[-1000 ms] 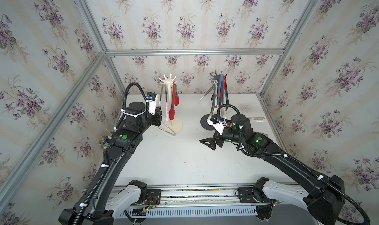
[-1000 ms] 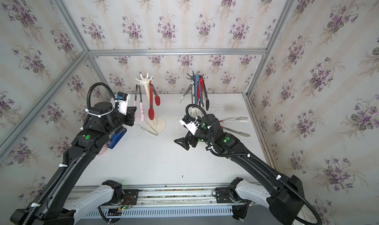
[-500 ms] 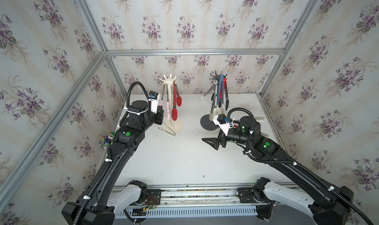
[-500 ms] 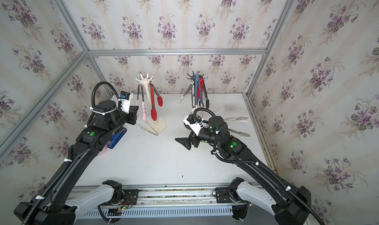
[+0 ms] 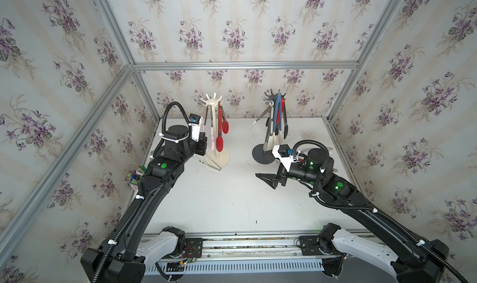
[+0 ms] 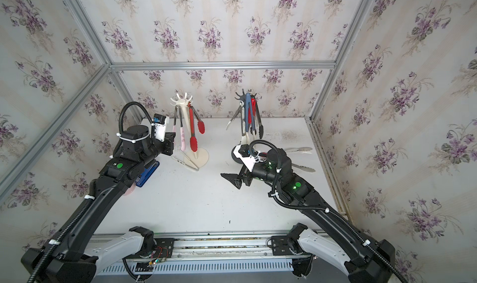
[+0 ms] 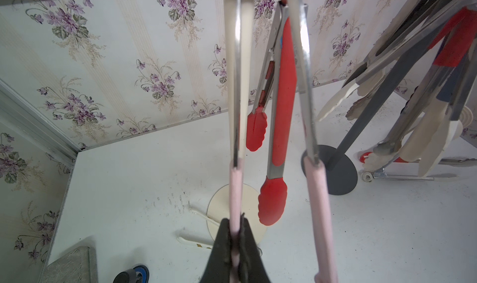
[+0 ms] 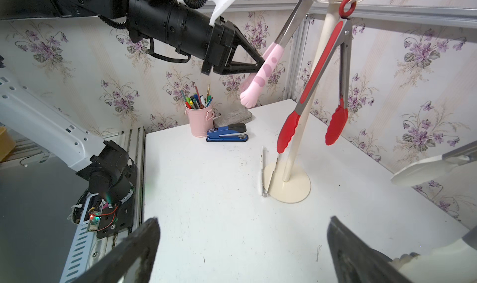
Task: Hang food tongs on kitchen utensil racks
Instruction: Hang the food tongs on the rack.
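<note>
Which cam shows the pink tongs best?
Right wrist: the pink tongs show side-on, paw tip and steel arm, with the left gripper jaws shut on one arm. Left wrist crops them close. In both top views they're a sliver beside the cream rack.

Two hooked pole racks, a cream-white rack [image 5: 222, 158] and a dark grey rack [image 5: 259, 154]; the cream one holds two tongs, pink-tipped steel tongs [image 8: 263, 72] and red silicone tongs [image 8: 287, 132]; one blue stapler [image 8: 227, 136].

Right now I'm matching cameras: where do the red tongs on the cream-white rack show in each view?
Both top views: red tongs hang on the cream-white rack, right of its pole.
Left wrist: red tongs between the pink tongs' arms.
Right wrist: red tongs crossing the rack's pole.
Shared landmark: the rack's round base.
</note>
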Available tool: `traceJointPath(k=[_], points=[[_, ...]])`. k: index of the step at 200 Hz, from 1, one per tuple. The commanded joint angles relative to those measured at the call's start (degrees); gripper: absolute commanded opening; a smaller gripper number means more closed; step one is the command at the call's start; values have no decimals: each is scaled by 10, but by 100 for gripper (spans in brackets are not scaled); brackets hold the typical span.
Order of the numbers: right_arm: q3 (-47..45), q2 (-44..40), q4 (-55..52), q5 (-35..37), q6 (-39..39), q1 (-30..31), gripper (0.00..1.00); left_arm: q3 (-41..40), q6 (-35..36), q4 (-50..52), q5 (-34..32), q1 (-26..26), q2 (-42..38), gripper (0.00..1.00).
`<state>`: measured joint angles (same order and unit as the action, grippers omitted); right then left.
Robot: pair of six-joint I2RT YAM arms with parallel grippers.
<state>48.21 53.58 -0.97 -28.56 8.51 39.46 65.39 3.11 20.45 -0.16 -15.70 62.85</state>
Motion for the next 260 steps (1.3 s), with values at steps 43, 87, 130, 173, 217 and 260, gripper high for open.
traceJointPath(k=[43, 87, 130, 173, 217, 260], points=[[2, -1, 18, -8, -2, 1, 100, 1, 7, -23, -9, 0, 11, 0], [3, 1, 14, -5, -2, 1, 100, -3, 8, -23, -12, -1, 14, 1], [3, 2, 10, -2, -1, 1, 100, -12, 12, -23, -4, -2, 15, 8], [3, 2, 9, 3, -3, 1, 100, -18, 7, -24, -12, -1, 17, 39], [0, 2, 6, 6, -3, 1, 100, -33, -4, -29, -38, -1, 5, 65], [-2, 2, 5, 9, -1, 1, 100, -64, -21, -36, -52, 4, -6, 76]])
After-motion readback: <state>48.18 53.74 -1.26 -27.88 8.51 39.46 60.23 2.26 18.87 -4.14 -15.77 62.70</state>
